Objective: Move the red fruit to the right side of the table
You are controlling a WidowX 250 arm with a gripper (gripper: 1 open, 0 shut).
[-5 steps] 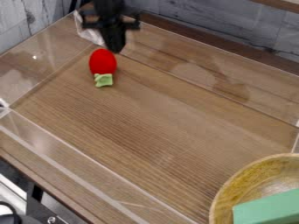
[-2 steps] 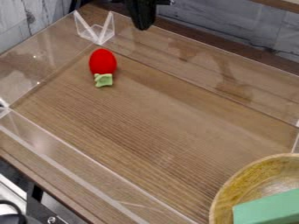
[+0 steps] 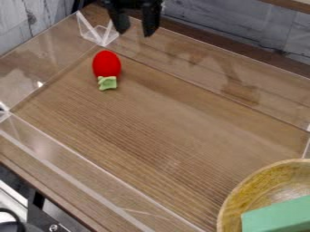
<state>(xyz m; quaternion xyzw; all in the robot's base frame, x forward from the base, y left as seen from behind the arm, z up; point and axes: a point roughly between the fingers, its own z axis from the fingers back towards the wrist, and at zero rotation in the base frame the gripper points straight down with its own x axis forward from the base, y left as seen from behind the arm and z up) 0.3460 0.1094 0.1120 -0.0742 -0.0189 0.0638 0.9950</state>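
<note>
Red toy fruit (image 3: 107,64) shown whole on the wooden table (image 3: 169,127), dark claw (image 3: 136,20) blurred and cut off above, its two fingers visibly apart, bowl (image 3: 230,204) cropped lower right.

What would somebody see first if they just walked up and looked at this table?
Probably the bright red fruit with its pale green cap, lying toward the upper left of the picture. Next, the big yellowish bowl in the lower right corner, with a green block in it.
</note>
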